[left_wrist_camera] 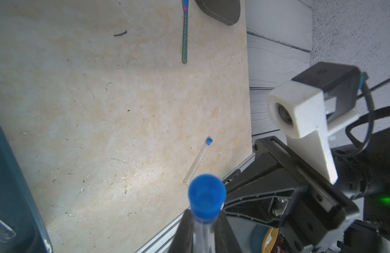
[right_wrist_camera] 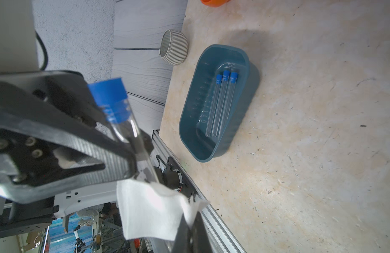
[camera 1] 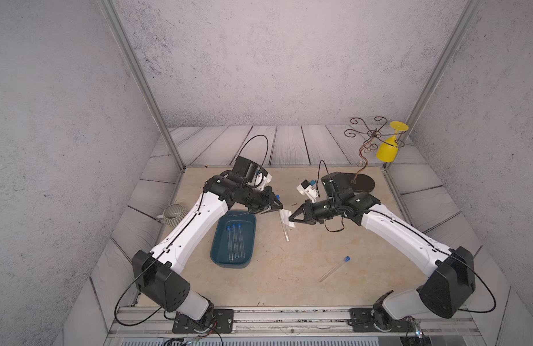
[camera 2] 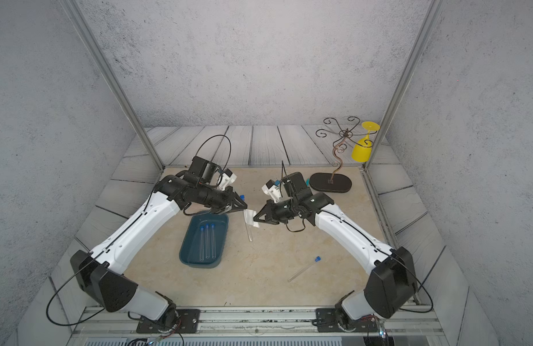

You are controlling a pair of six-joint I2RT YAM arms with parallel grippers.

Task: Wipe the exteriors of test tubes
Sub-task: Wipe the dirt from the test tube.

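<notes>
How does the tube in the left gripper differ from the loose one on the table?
The held tube is clamped below its cap by the left gripper, white cloth against it; the loose tube lies flat, untouched. Both are clear with blue caps.

Three thin, clear, blue-capped test tubes [camera 1: 236, 241]: flat, side by side in dark teal plastic tub [camera 1: 220, 239], caps at far end. Fourth tube [camera 1: 334, 269]: loose on beige table [camera 1: 289, 284], diagonal. Fifth tube [camera 1: 285, 232]: raised, tilted, white cloth [camera 1: 286, 217] apparently wrapped round mid-length.

White-shelled arms [camera 1: 193, 221] with black joints [camera 1: 160, 281], thin black cables [left_wrist_camera: 371, 103], white wrist-camera mounts [left_wrist_camera: 303, 109] and black base plates [camera 1: 223, 319].
</notes>
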